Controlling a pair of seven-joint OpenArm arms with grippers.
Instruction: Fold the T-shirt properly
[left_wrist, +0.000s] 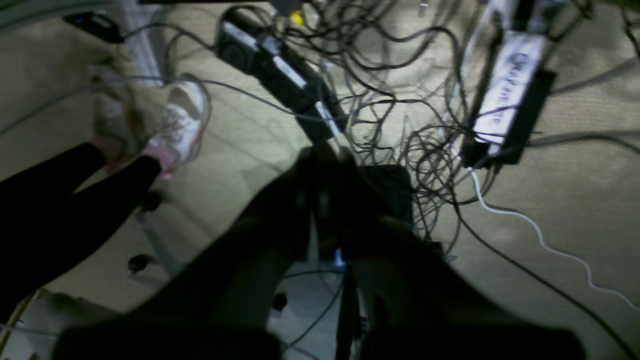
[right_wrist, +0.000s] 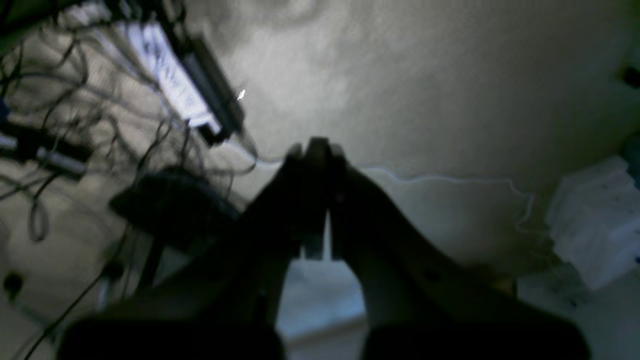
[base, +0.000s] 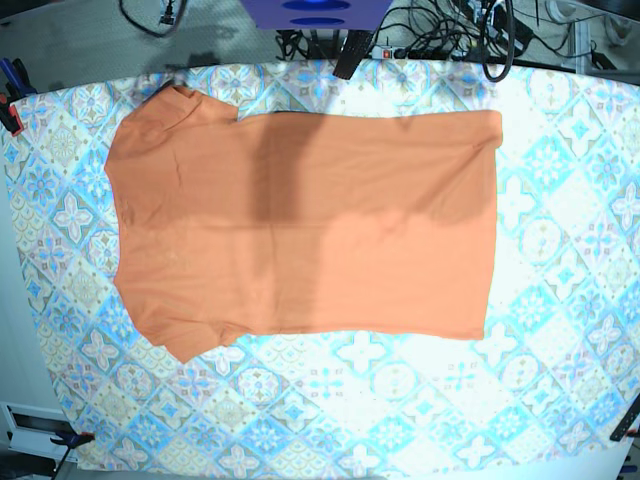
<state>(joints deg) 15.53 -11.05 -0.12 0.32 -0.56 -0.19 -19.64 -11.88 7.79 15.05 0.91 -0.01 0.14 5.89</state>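
While both arms hung off the tabletop (base: 560, 400), the T-shirt (base: 300, 230) lay flat, long axis left-right. Left pincer (left_wrist: 327, 155) and right pincer (right_wrist: 315, 147) looked closed on nothing; neither was clearly nearer.

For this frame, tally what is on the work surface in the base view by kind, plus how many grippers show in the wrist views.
Orange T-shirt, spread flat: 1
Blue-and-beige patterned tablecloth under it: 1
Grippers, left gripper and right gripper, both with jaws closed and pointing at the floor: 2
Total: 4
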